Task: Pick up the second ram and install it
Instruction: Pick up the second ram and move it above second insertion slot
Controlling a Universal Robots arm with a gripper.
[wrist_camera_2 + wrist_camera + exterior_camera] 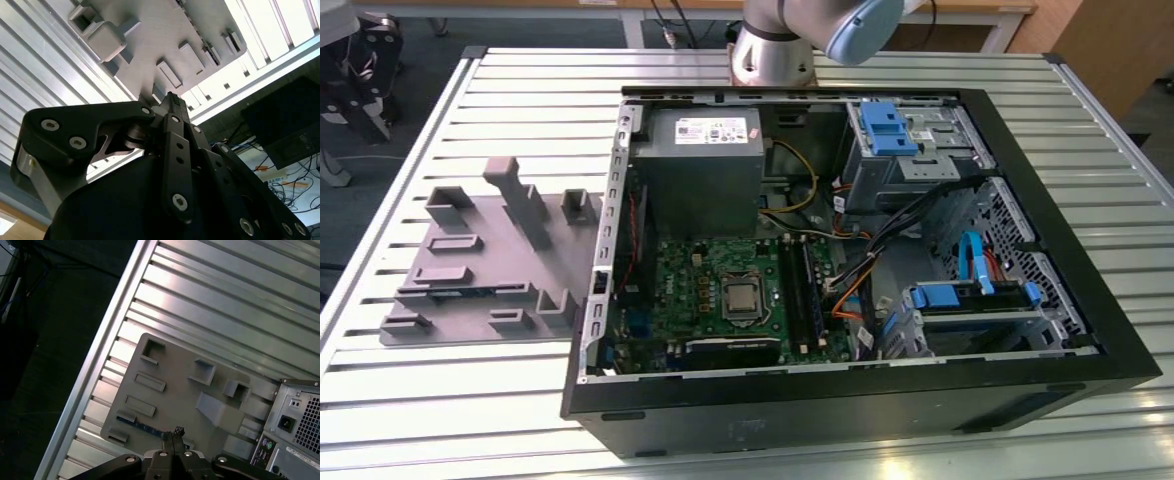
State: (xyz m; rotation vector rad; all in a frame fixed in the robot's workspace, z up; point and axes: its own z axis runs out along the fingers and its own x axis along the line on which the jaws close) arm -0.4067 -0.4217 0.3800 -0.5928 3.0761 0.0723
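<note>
The gripper (172, 434) has its fingers pressed together with nothing between them, and it hangs above the grey holder tray (175, 385). The second ram (145, 427) sits in this tray, along one edge. I judge it light, stiff and fragile. It is best pinched on its two flat faces at mid-length, away from the contacts.

You are getting soft, even overhead light in the exterior view: it is washing the slatted table (467, 400) pale, while the computer case (854, 400) is keeping its interior dimmer. In the second wrist view some slats are blowing out to white (hard glare), and the gripper (172, 100) is showing as a dark, shaded mass. In the first wrist view the slats are gleaming beside a floor (45, 340) that is sinking into darkness.
</note>
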